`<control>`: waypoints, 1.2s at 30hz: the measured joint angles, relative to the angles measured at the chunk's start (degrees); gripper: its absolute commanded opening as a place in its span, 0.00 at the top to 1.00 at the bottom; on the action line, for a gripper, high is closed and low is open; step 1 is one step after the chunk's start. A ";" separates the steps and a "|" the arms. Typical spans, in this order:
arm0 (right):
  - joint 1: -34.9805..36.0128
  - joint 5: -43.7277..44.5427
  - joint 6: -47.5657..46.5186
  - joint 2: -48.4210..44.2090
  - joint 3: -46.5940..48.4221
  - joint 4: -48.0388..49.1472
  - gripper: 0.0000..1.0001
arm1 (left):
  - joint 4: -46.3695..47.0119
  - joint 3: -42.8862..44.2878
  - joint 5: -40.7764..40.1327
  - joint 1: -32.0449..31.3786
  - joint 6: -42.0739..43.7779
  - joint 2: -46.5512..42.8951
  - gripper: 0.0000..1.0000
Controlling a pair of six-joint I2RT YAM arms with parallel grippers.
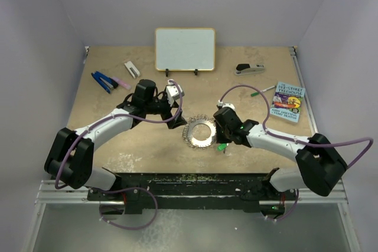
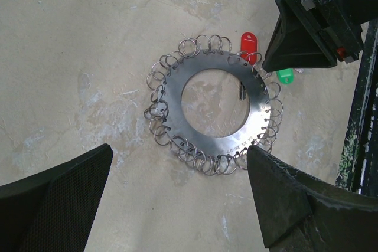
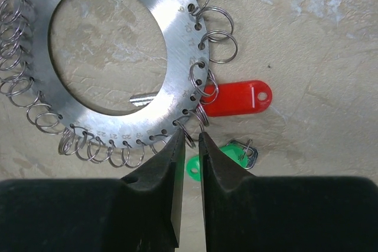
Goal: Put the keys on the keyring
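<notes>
- The keyring [image 1: 199, 132] lies flat at the middle of the bench [image 1: 136, 151]. My arms reach in from its 10 and 3 o'clock, so either can work the rim.
- My right gripper [image 3: 189, 138] is narrowed to a thin slit, with its tips at the rim's 5 o'clock in my wrist view, where one of the wire loops [image 3: 220, 45] juts out. I judge the aim is to take that loop for a key. Whether it actually pinches the wire, I cannot tell.
- My left gripper [image 2: 180, 149] hangs spread wide above the keyring, grasping nothing, probably ready to steady the plate.
- The red key [image 3: 236, 98] lies at the ring's 4 o'clock with its inner end touching a loop. Threaded or not, I cannot tell.
- The green key [image 3: 198, 166] lies loose on the bench, just beside my right fingertips.
- The keyring is a flat brushed-steel disc with a wide centre hole. Numbered holes run round its edge, each carrying a wire loop.
</notes>
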 measured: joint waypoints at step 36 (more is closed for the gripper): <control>0.76 -2.99 0.22 1.97 0.00 2.45 1.00 | -0.90 0.04 0.35 0.00 0.02 0.00 0.02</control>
